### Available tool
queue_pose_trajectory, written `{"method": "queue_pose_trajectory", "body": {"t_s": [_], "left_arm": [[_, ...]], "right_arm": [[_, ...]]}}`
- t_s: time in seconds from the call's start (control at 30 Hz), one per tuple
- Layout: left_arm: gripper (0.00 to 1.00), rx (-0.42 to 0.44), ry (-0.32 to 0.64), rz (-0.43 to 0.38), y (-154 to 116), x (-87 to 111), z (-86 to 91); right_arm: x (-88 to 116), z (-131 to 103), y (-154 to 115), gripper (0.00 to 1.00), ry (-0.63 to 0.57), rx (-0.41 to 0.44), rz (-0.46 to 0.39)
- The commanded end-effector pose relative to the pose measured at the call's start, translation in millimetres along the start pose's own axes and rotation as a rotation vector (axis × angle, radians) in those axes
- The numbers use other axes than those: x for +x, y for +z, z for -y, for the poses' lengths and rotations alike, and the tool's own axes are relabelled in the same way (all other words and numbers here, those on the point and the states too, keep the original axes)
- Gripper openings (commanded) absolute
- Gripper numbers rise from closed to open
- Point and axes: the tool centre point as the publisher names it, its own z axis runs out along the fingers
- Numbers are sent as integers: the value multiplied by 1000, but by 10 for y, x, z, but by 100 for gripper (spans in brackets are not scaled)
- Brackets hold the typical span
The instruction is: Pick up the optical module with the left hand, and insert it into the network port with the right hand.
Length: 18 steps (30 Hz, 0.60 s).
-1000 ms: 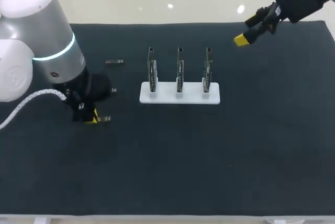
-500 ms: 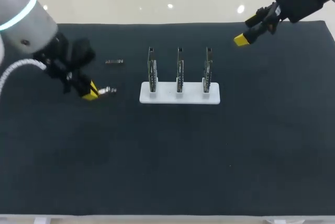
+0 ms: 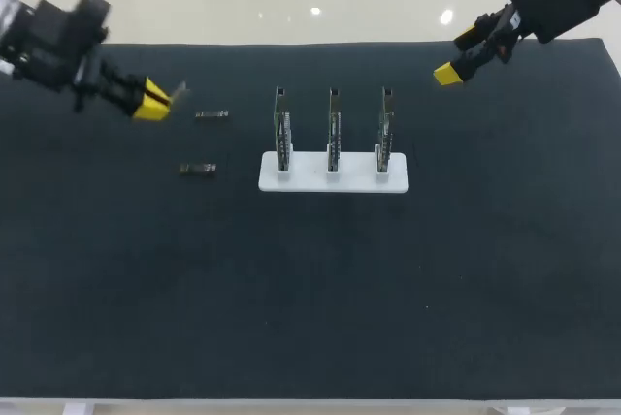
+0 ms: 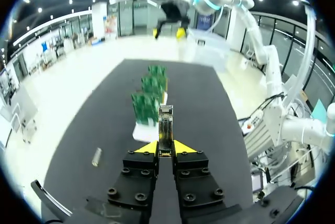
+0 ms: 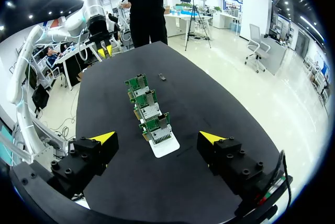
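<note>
Left claw is closed on the module, yellow tips pinching its rear end from both sides. Most of the body sticks out ahead of the tips. It's held up off the bench at the far left, aimed roughly along the row of boards.

Handling, my read: tiny and light, so weight's no issue. Stiff metal-looking shell, won't flex. Sides look smooth, so prob slippery. A narrow pinch could let it twist or slide, esp. at handover. The contact end is likely delicate, so don't clamp or knock it. Best hold: flat on the two long sides, mid-body, on the free part ahead of the left tips, leaving the plug-in end clear. Can't tell which end that is.

Looks: slim oblong bar, silver-grey w/ darker patches on top, squared front end. Finer detail too small to tell.

Right claw is open wide w/ nothing in it, hanging over the far right corner, well apart from the module.

Three green boards stand upright in a row on a white base, mid-bench. Two spares lie flat left of the base, one farther, one nearer.
</note>
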Motion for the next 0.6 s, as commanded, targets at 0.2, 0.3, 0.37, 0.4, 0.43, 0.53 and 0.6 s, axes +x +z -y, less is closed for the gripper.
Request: {"method": "queue_pose_trajectory", "body": {"t_s": [0.2, 0.3, 0.37, 0.4, 0.43, 0.53, 0.6], "left_arm": [[0, -37, 27, 399, -239, -209, -44], [0, -19, 13, 489, -266, -232, -74], [0, -19, 13, 489, -266, -232, -74], [0, -19, 13, 489, -266, -232, -74], [0, -19, 13, 489, -266, -232, -74], [0, -19, 13, 489, -266, -232, -74], [0, -19, 13, 489, -266, -232, -74]], "right_arm": [[2, 2, 5, 100, -1, -1, 2], [2, 2, 5, 100, -1, -1, 2], [2, 2, 5, 100, -1, -1, 2], [2, 2, 5, 100, -1, -1, 2], [2, 2, 5, 100, -1, -1, 2], [2, 2, 5, 100, -1, -1, 2], [2, 2, 5, 100, -1, -1, 2]]}}
